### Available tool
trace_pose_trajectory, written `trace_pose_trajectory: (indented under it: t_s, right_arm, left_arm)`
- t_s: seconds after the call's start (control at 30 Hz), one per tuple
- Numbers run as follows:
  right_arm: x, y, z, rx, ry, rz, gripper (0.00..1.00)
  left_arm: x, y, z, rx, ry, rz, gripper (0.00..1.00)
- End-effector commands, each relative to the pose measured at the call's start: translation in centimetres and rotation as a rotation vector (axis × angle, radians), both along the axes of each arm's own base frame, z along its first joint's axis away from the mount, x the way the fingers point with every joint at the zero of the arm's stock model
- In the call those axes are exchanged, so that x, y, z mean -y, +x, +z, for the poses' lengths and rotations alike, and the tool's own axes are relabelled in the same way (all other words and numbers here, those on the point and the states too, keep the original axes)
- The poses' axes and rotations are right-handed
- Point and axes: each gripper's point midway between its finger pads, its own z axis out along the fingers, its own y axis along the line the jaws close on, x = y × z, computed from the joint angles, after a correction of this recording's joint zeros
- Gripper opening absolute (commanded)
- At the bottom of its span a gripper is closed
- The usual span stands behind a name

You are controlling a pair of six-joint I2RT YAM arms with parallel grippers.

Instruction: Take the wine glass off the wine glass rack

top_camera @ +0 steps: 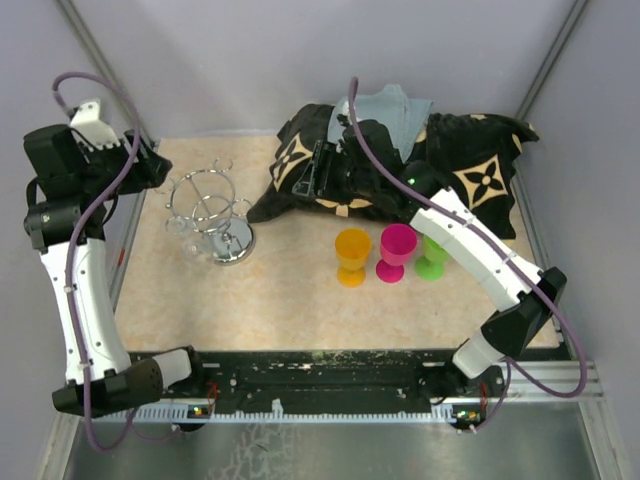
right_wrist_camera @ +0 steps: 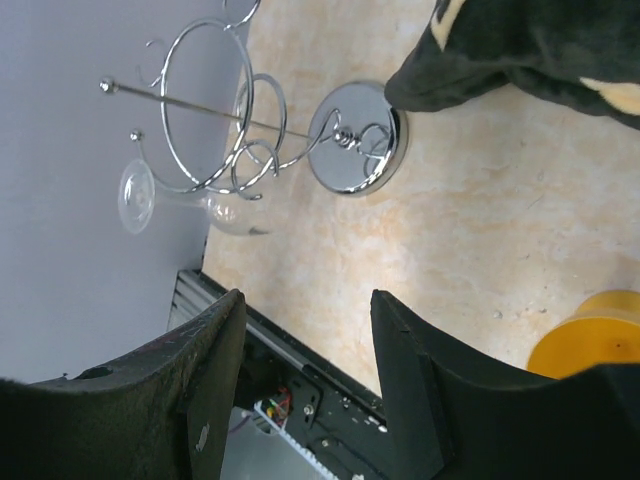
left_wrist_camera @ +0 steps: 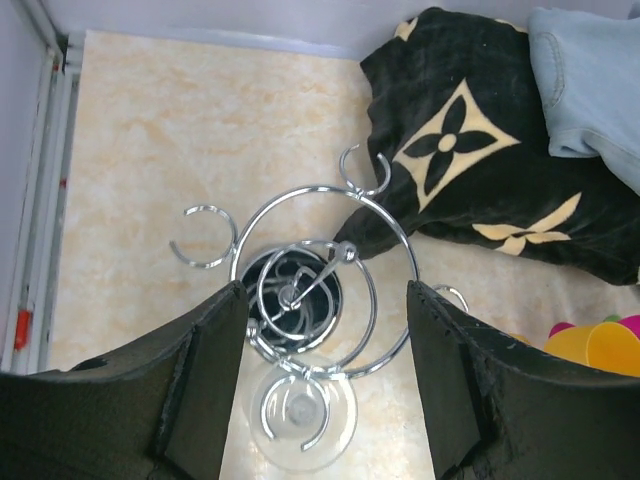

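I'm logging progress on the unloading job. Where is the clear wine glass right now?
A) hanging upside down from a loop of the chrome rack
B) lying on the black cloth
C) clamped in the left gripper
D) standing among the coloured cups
A: the wine glass hangs foot-up in a wire loop of the wine glass rack, while the open left gripper hovers above it, holding nothing.

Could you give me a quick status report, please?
Left gripper open above rack; right gripper open. Wine glass hangs on rack. Black cloth beside rack base.
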Motion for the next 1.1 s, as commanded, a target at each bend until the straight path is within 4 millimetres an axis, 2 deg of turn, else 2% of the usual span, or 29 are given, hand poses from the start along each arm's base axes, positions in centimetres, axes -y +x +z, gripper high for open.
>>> trace_pose_trajectory:
  t_s: [0.0, 0.13, 0.37, 0.47, 0.57, 0.8, 0.93, 1.07]
  right_arm:
    - [-0.7, -0.3, 3.9, 0.082, 0.072, 0.006, 0.54]
    - [-0.3, -0.2, 3.8, 0.088, 0.042, 0.006, 0.54]
    - [-0.1, -0.6, 3.1, 0.076, 0.008, 0.027, 0.54]
    - [0.0, -0.8, 2.7, 0.07, -0.004, 0.035, 0.54]
    - [0.0, -1.1, 2.5, 0.066, -0.007, 0.049, 0.55]
    - [0.3, -1.6, 2.6, 0.07, -0.008, 0.072, 0.55]
    - [0.7, -1.7, 2.7, 0.073, -0.004, 0.077, 0.55]
    - [0.7, -1.7, 2.7, 0.073, -0.002, 0.097, 0.55]
  left_arm:
    - [-0.3, -2.4, -1.1, -0.048, -0.111, 0.032, 0.71]
    - [0.0, -4.6, -2.9, -0.096, -0.219, 0.081, 0.7]
    - [2.2, -8.0, -6.7, -0.21, -0.434, 0.148, 0.7]
    - [2.5, -9.0, -6.9, -0.201, -0.477, 0.184, 0.71]
    - [1.6, -9.6, -6.7, -0.166, -0.461, 0.244, 0.72]
    - [0.0, -10.2, -4.8, -0.09, -0.463, 0.345, 0.77]
    - [-0.1, -9.8, -4.9, -0.094, -0.511, 0.354, 0.78]
    - [-0.3, -8.7, -5.9, -0.136, -0.6, 0.36, 0.78]
